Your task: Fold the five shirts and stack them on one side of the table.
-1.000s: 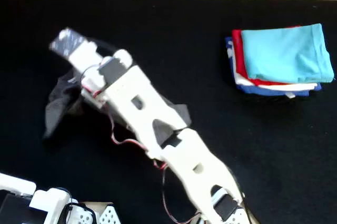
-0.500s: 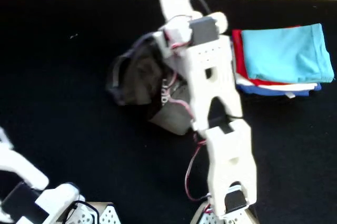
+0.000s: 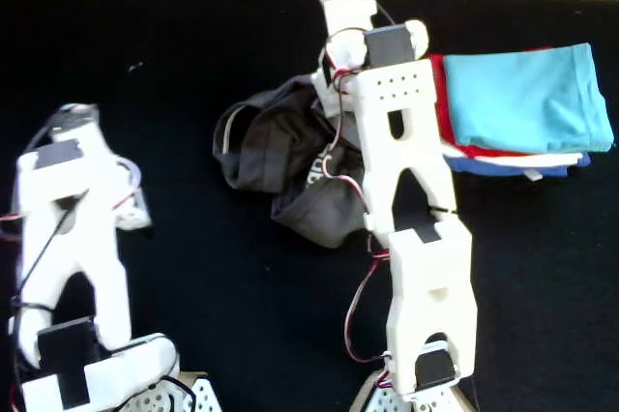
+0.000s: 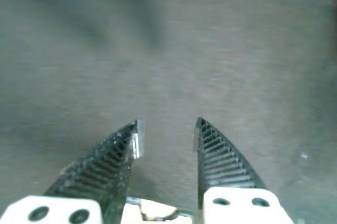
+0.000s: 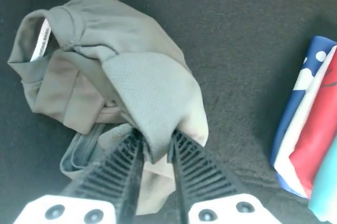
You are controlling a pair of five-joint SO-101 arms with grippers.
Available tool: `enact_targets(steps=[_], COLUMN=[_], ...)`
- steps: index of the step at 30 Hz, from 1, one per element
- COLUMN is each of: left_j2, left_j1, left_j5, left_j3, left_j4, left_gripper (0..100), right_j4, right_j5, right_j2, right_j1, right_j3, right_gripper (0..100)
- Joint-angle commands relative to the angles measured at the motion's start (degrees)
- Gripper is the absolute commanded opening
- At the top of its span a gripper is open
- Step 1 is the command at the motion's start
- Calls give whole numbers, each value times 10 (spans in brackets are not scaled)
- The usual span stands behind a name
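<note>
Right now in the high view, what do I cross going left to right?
left arm → crumpled grey shirt → right arm → stack of folded shirts

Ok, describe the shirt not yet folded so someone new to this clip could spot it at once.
On the black table, find the stack of folded shirts, light blue on top. Beside it, toward the table's middle, lies the grey shirt, pinched by the right hand. It alone is dark and crumpled; the rest are bright and folded.
</note>
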Motion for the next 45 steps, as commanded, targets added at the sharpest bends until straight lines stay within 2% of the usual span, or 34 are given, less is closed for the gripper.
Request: enact_targets(steps=[1,9,13,17,20,25,29,35,41,42,44,45], left_j2=[-15,-15,-15,-15,-15,-10,53,195,238,242,247,247], left_j1=[92,309,371,418,430,434,452,455,453,452,447,445], left_j5=[52,159,199,202,202,202,202,203,201,200,200,200], left_j3=[-1,-4,-1,0,-1,-1,-19,-116,-163,-163,-163,-161], left_j4=[-5,-18,-84,-130,-161,-229,-258,-262,-228,-228,-227,-227], left_gripper=[164,164,164,164,164,165,165,165,155,130,13,6], right_j4=[7,-15,-22,-22,-22,-5,-2,-1,-1,-1,-1,-1], right_j5=[6,8,8,16,44,47,47,47,46,46,45,45], right_j2=[-40,-36,-36,-36,-36,-37,-37,-37,-37,-37,-37,-37], right_j1=[24,76,98,104,103,102,102,102,102,102,102,102], right_j3=[-15,-10,-8,-9,-9,-13,-12,-11,-9,-9,-9,-9], right_gripper=[9,9,9,9,9,9,9,7,7,7,7,7])
